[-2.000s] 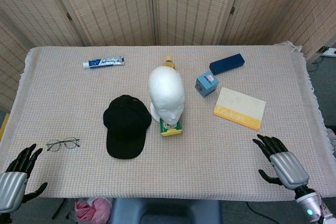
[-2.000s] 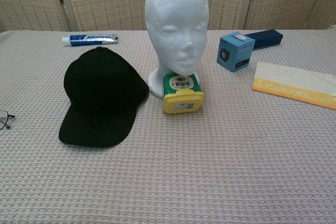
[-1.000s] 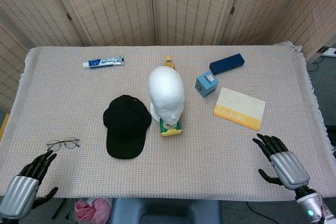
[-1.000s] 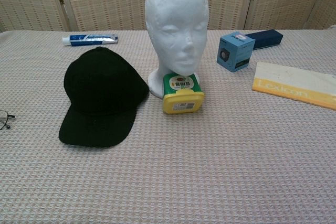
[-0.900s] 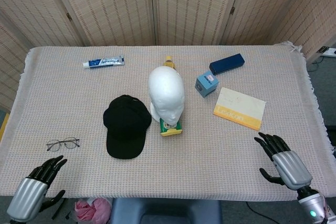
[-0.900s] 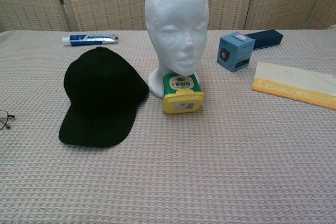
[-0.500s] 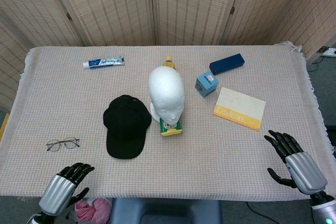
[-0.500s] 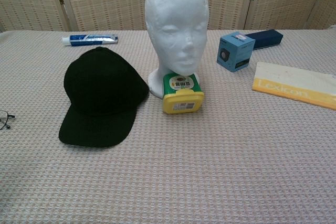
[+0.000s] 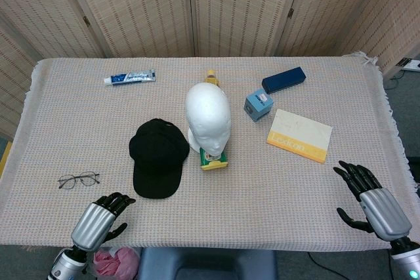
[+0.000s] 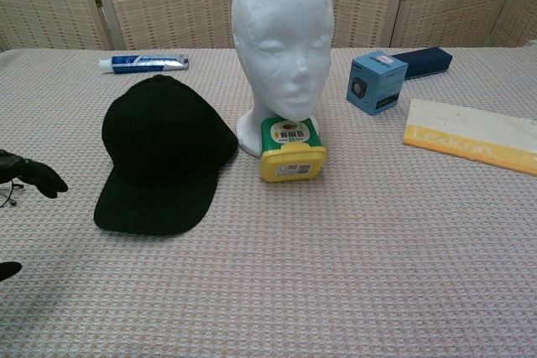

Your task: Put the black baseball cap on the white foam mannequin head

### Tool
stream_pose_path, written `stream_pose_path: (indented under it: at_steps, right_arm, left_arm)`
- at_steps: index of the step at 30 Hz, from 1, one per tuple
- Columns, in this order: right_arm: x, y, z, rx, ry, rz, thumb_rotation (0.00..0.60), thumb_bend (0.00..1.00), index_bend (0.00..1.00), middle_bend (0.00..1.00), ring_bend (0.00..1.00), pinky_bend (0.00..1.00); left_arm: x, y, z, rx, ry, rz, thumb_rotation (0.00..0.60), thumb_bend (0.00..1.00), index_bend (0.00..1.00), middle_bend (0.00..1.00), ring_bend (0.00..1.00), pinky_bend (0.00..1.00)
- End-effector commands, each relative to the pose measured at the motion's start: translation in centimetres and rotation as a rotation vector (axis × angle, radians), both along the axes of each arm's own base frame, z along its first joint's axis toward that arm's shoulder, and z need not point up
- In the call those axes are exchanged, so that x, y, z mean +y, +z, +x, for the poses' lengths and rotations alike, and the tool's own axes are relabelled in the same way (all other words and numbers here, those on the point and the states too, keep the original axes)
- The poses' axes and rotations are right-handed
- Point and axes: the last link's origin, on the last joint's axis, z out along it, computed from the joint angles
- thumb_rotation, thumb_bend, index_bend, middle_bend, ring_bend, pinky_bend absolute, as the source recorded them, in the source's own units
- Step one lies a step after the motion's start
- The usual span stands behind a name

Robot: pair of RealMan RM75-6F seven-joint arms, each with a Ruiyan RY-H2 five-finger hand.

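Head view: black baseball cap (image 9: 157, 157) flat on the table cloth (image 9: 65, 122), brim toward the near edge, crown just left of the white foam mannequin head (image 9: 208, 120) and apart from it. Mannequin head upright and bare, with a yellow-and-green tub (image 9: 213, 159) touching the front of its base.

Left hand (image 9: 98, 220) at the near edge, down and left of the cap's brim, near it but not touching. Fingers (image 9: 117, 200) dark, spread a little and pointing toward the cap, holding nothing. Seen again in the chest view only as dark fingertips (image 10: 33, 174) at the left border, level with the cap (image 10: 159, 153) and clear of it; thumb tip lower at the same border.

Right hand (image 9: 374, 201) at the near right corner, well apart from cap and mannequin head. Fingers (image 9: 353, 174) fanned apart, thumb out to the side, palm empty, touching nothing that could be made out.

Elsewhere on the cloth: wire-framed glasses (image 9: 79, 180) left of the cap, just beyond the left hand; toothpaste tube (image 9: 129, 77) at the far left; small blue box (image 9: 258, 104) and dark blue case (image 9: 283, 79) to the right of the mannequin head; yellow-edged Lexicon book (image 9: 299, 134) nearer the right hand. Folding screen (image 9: 197, 4) behind the table.
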Motion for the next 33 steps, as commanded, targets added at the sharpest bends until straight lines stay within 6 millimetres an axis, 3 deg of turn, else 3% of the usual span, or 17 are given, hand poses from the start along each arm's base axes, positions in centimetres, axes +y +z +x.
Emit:
stream_pose_path:
  at_steps: [1,16,33]
  right_arm:
    - [0.1,0.0,0.1,0.002,0.003,-0.002,0.600,0.28,0.00,0.00,0.00,0.00]
    - [0.9,1.0,0.1,-0.023,0.029,-0.026,0.600,0.28,0.00,0.00,0.00,0.00]
    - [0.8,1.2,0.0,-0.021,0.023,-0.047,0.600,0.28,0.00,0.00,0.00,0.00]
  left_arm:
    - [0.4,-0.9,0.6,0.008,0.018,-0.014,0.600,0.23,0.32,0.39,0.33,0.55]
    - [0.6,-4.7,3.8,0.123,0.016,0.034,0.600,0.23,0.26,0.39,0.33,0.55]
    - [2.5,-6.6,4.7,0.162,-0.019,0.062,0.600,0.23,0.25,0.39,0.33,0.55]
